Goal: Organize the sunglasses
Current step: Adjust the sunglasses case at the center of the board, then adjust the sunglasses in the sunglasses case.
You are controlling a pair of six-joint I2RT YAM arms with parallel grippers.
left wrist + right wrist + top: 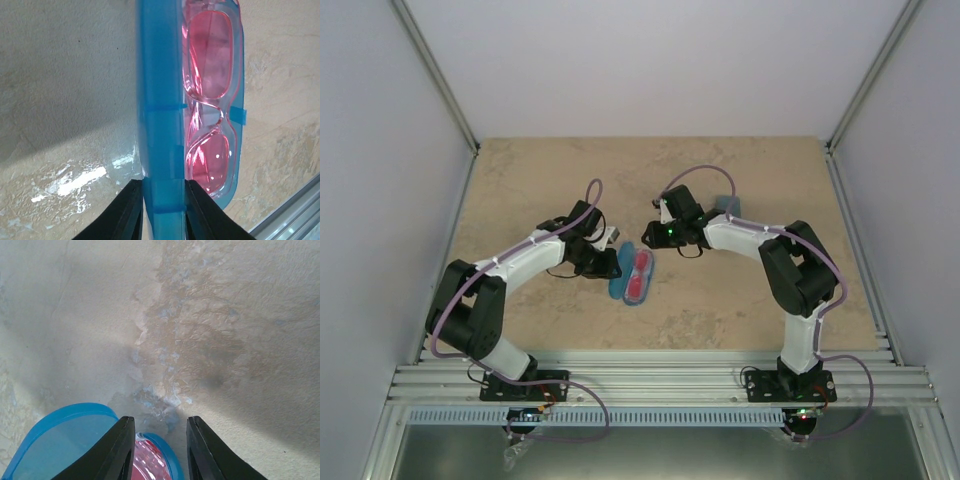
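The red-orange translucent sunglasses lie folded in the lower half of the open glossy blue oval case. They also show in the top view and at the bottom of the right wrist view. The case's lid stands on edge, and my left gripper is shut on the lid's near end. In the top view the left gripper sits at the case's left side. My right gripper is open and empty, hovering just past the case's far end. The wire-framed sunglasses are not in view.
A grey-blue rectangular case lies behind the right arm. A pale camera mount sits on the left wrist. The metal rail runs along the table's near edge, and frame posts stand at the far corners.
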